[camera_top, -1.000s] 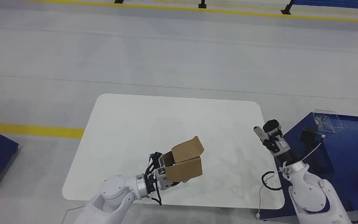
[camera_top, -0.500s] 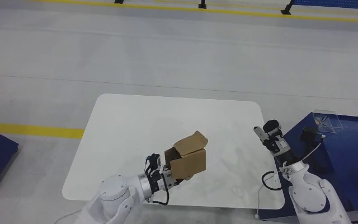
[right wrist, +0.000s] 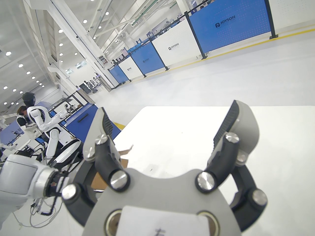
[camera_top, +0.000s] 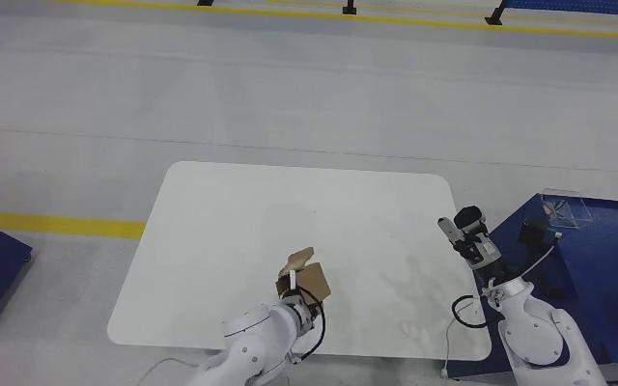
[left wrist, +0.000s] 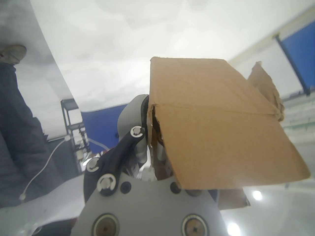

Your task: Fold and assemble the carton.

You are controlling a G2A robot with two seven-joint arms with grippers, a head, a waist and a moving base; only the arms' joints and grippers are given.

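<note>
The brown cardboard carton (camera_top: 305, 275) is held up over the near middle of the white table (camera_top: 241, 212), one loose flap sticking up at its far end. My left gripper (camera_top: 298, 300) is shut on it from the near side. In the left wrist view the carton (left wrist: 216, 128) has a broad flat panel facing the camera and a crumpled flap behind; the left gripper (left wrist: 153, 133) clamps its edge, with one finger (left wrist: 131, 121) in sight and the other hidden by the cardboard. My right gripper (right wrist: 169, 121) stands open, holding nothing, at the table's right edge (camera_top: 463, 232), far from the carton (right wrist: 123, 154).
A blue cart (camera_top: 579, 261) with a clear plastic holder stands just right of the table beside the right arm. A cable (camera_top: 462, 314) loops by the table's near right corner. The table's far half is bare white surface.
The left arm swung right and turned its wrist, so the carton went from lying broadside to end-on and shifted slightly left. The right arm has not moved.
</note>
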